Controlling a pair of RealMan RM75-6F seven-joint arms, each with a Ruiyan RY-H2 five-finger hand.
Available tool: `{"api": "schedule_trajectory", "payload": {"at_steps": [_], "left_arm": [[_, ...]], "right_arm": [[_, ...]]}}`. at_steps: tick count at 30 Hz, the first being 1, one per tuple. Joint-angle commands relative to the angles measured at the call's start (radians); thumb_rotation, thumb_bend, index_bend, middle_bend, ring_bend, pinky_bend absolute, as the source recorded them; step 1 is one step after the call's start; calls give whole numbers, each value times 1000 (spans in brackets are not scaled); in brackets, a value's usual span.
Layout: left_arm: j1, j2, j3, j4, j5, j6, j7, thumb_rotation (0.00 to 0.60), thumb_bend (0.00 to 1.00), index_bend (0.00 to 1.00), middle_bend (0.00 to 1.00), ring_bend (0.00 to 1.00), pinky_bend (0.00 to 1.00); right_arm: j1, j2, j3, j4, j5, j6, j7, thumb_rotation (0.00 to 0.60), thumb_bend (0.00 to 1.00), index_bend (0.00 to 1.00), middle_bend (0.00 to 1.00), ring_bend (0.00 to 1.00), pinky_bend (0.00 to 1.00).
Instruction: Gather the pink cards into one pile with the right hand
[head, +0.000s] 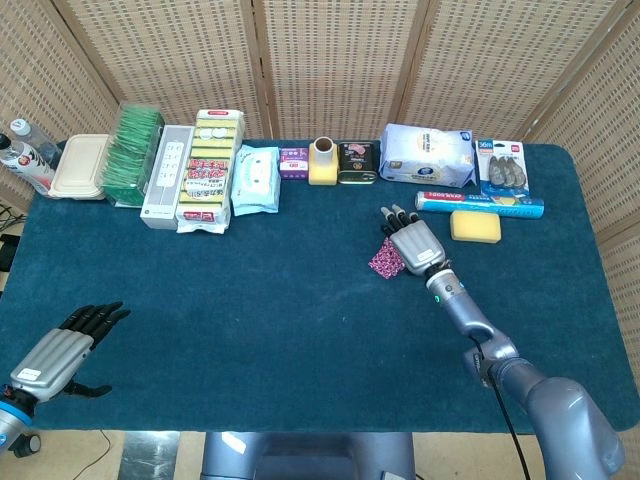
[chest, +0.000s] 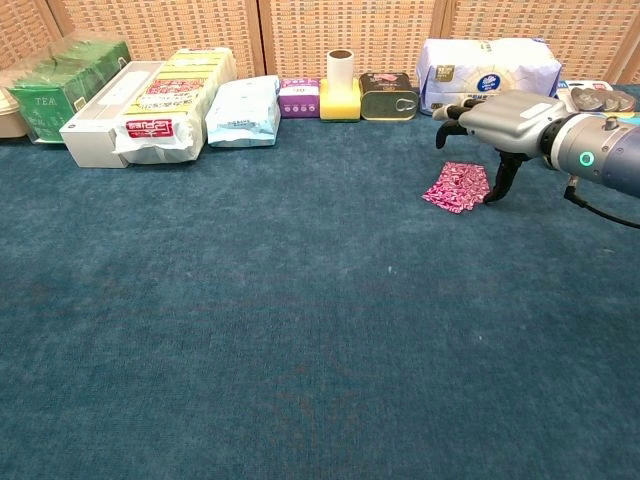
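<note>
The pink patterned cards (head: 385, 260) (chest: 455, 187) lie in a small overlapping heap on the blue cloth, right of centre. My right hand (head: 413, 241) (chest: 505, 118) hovers over their right side, palm down, fingers spread and holding nothing; its thumb (chest: 502, 178) points down to the heap's right edge. My left hand (head: 62, 353) hovers at the near left corner of the table, fingers spread, nothing in it, and shows only in the head view.
Along the far edge stand green tea boxes (chest: 60, 88), a white box (chest: 105, 112), snack packs (chest: 170, 100), wipes (chest: 243, 110), a yellow sponge with a cardboard tube on it, a tin (chest: 388, 96), a tissue pack (chest: 487, 63) and a yellow sponge (head: 475, 225).
</note>
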Motion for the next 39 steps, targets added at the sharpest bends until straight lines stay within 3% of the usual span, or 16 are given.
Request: {"api": "schedule_trajectory", "payload": {"at_steps": [1, 11, 19, 29, 39], "left_arm": [[0, 0, 0, 0, 0, 0, 1, 600, 58, 0, 0, 0, 3], [0, -1, 0, -1, -2, -2, 3, 600, 58, 0, 0, 0, 3], [-3, -2, 0, -1, -3, -7, 5, 600, 57, 0, 0, 0, 3], [-2, -4, 3, -5, -1, -9, 17, 600, 57, 0, 0, 0, 3], [-3, -7, 2, -9, -6, -14, 28, 600, 57, 0, 0, 0, 4]], "right_arm": [[2, -5, 3, 4, -3, 2, 8, 600, 95, 207, 51, 60, 234], [17, -25, 33, 11, 5, 10, 22, 600, 96, 207, 51, 60, 237], [2, 11, 38, -10, 6, 21, 21, 600, 95, 207, 51, 60, 236], [-36, 54, 9, -29, -2, 3, 21, 600, 95, 207, 51, 60, 234], [-47, 38, 6, -20, -10, 12, 45, 600, 96, 207, 51, 60, 233]]}}
